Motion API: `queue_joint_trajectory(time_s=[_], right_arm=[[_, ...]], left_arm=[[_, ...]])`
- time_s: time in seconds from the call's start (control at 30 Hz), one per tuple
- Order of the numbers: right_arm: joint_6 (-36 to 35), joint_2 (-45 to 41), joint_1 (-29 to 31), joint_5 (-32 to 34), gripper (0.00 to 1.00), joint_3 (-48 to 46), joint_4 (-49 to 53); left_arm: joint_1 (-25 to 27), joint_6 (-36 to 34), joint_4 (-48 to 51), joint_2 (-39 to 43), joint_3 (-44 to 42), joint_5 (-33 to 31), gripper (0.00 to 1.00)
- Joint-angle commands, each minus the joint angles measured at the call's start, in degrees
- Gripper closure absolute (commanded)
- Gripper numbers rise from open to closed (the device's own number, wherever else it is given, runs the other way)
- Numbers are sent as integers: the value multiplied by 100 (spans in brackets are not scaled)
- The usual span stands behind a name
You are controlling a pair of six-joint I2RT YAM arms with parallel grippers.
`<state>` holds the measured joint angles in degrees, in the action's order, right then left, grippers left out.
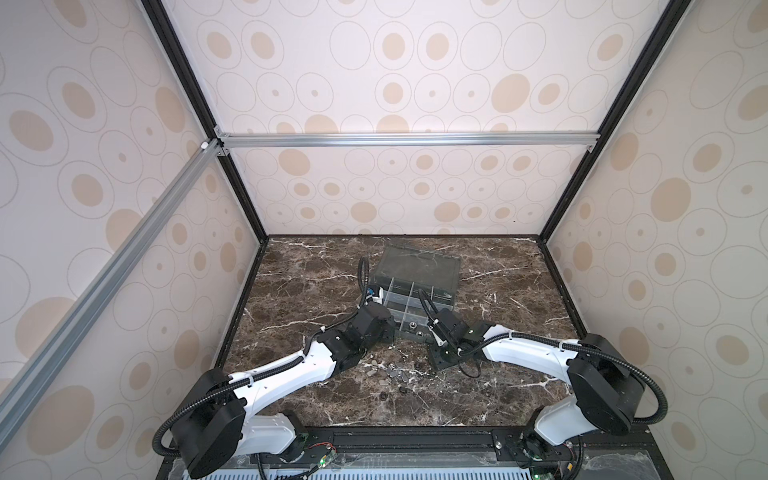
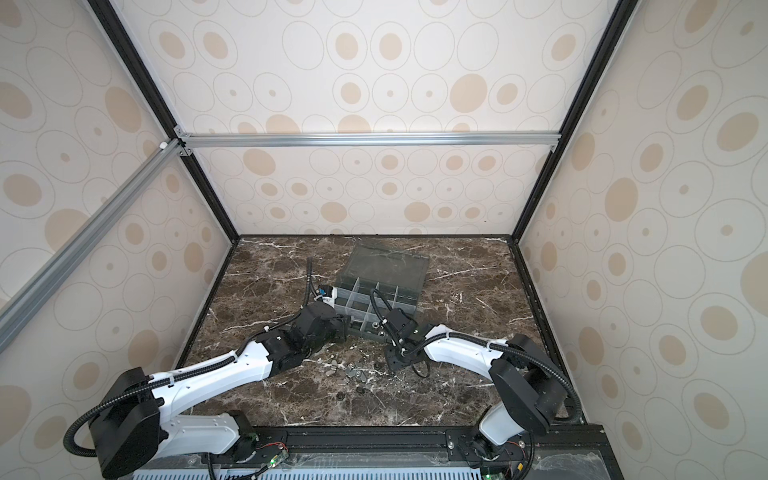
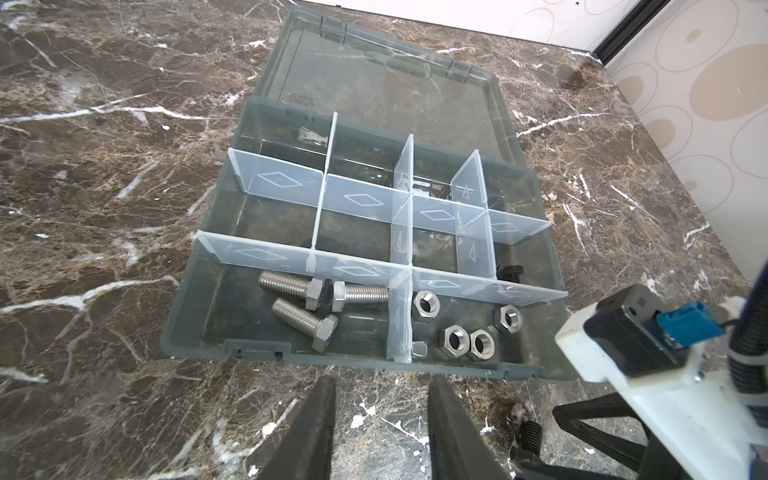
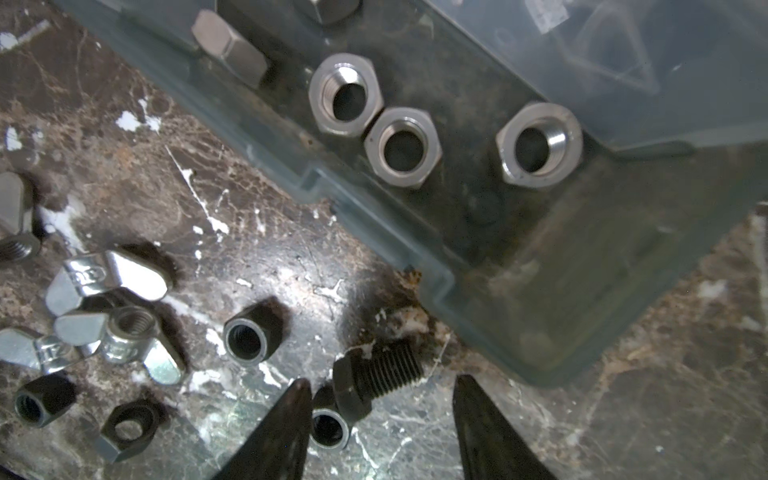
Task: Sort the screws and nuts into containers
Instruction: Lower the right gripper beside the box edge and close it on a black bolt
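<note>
Fingers of your left gripper (image 3: 382,384) stand a modest gap apart with nothing between them, over the marble table (image 3: 104,208) just in front of the organizer box (image 3: 353,359), whose lid (image 3: 395,95) lies open and flat behind it. Look at the nearest row of containers: three silver screws (image 3: 307,303) lie in the end cell, and five hex nuts (image 3: 457,338) sit in the cell beside it, across a pale divider (image 3: 399,316). A dark screw head (image 3: 509,272) shows in a middle-row cell. Your right gripper (image 4: 382,378) is spread well apart and grips nothing. A loose black screw (image 4: 395,365) lies on the table between its tips, close to the box's front corner, with a black nut (image 4: 330,428) against its head, next to one finger. More black nuts (image 4: 245,338) and shiny wing nuts (image 4: 108,282) lie scattered on the marble outside the box. In a top view this loose pile (image 1: 395,372) sits between your two arms.
</note>
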<state>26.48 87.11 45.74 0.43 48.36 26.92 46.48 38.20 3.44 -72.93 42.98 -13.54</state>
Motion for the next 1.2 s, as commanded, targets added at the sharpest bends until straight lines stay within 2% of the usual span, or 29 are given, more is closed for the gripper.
queue_joint_trajectory(time_s=[0.0, 0.97, 1.17], right_arm=[[-20, 97, 56, 139, 42, 122, 173], [-53, 719, 89, 1, 48, 296, 56], [-102, 792, 93, -16, 58, 341, 129]], left_arm=[[-52, 142, -74, 94, -57, -71, 62], [-56, 148, -71, 157, -52, -7, 62], [-60, 152, -41, 208, -61, -10, 62]])
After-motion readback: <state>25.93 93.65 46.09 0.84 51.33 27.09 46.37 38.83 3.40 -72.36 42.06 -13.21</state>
